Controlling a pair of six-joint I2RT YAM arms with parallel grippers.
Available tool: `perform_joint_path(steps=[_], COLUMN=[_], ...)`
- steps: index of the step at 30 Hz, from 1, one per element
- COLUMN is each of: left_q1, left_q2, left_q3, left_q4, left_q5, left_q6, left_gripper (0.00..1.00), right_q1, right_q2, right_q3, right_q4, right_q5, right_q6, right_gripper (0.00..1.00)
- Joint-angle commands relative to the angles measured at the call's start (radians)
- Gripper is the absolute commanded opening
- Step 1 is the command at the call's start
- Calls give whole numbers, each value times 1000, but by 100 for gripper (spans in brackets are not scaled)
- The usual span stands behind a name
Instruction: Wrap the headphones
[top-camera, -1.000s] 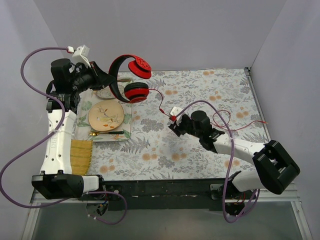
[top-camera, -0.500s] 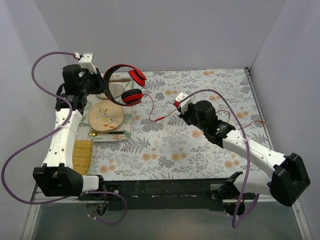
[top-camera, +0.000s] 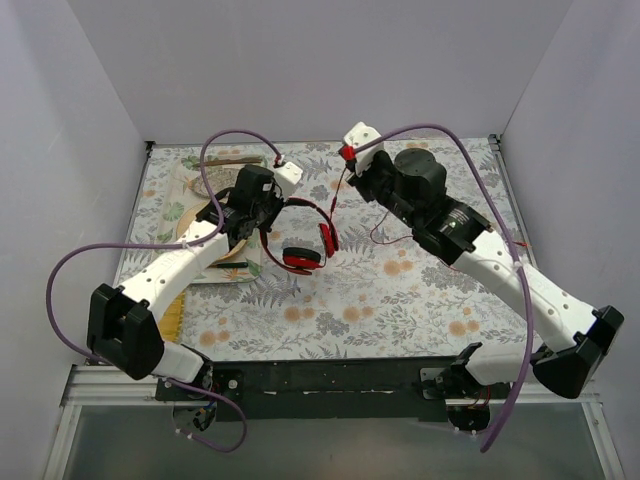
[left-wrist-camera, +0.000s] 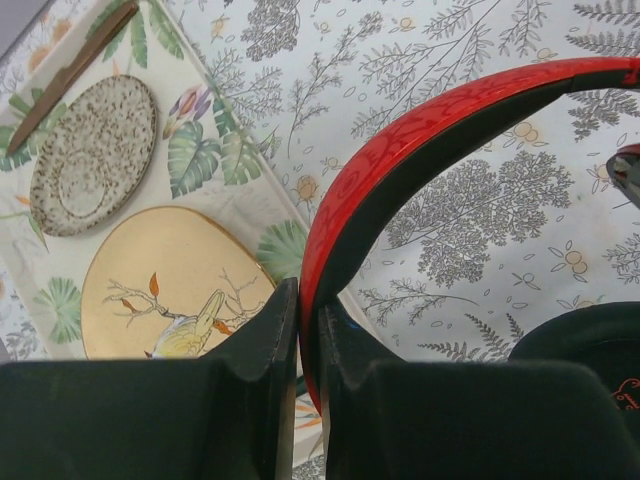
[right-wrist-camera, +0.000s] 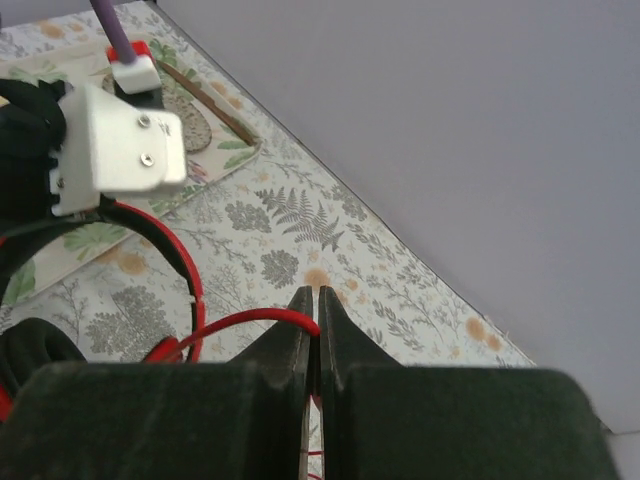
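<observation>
Headphones (left-wrist-camera: 450, 110) fill my left wrist view. My left gripper (left-wrist-camera: 308, 300) pinches the headband (left-wrist-camera: 380, 170) tight, just right of the yellow plate (left-wrist-camera: 160, 270). In my right wrist view, my right gripper (right-wrist-camera: 312, 305) squeezes the cable (right-wrist-camera: 240, 320), well past the plate. From above, the earcups (top-camera: 300, 260) hang right of the plate and the cable droops loose. I think almost all the winding is left.

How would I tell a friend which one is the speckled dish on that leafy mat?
On the flowery tablecloth, find the leaf-printed mat along the left side. Two dishes lie on it; the speckled dish is the one farther back, beside a brown stick. It is grey and dotted, while the yellow plate next to it shows a painted bird.
</observation>
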Motion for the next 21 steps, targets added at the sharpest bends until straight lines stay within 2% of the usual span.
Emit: perform_joint_path(steps=[1, 7, 12, 16, 17, 21], left_q1=[-48, -98, -98, -100, -98, -88], left_q2=[-43, -83, -129, -161, -164, -158], left_q3=[17, 14, 38, 63, 70, 118], left_q4=[30, -29, -91, -116, -122, -137], left_q5=[-54, 78, 340, 477, 503, 600], left_q6=[53, 44, 24, -17, -25, -91], left_gripper=[0, 0, 0, 0, 0, 0], right_q1=[1, -16, -90, -182, -191, -213], right_q2=[79, 205, 320, 369, 387, 409], right_q3=[116, 241, 350, 352, 354, 326], right_q4=[-22, -56, -113, -116, -119, -133], right_q5=[-97, -82, -172, -225, -263, -260], right_q6=[3, 32, 130, 208, 216, 237], right_gripper=[1, 1, 1, 1, 1, 1])
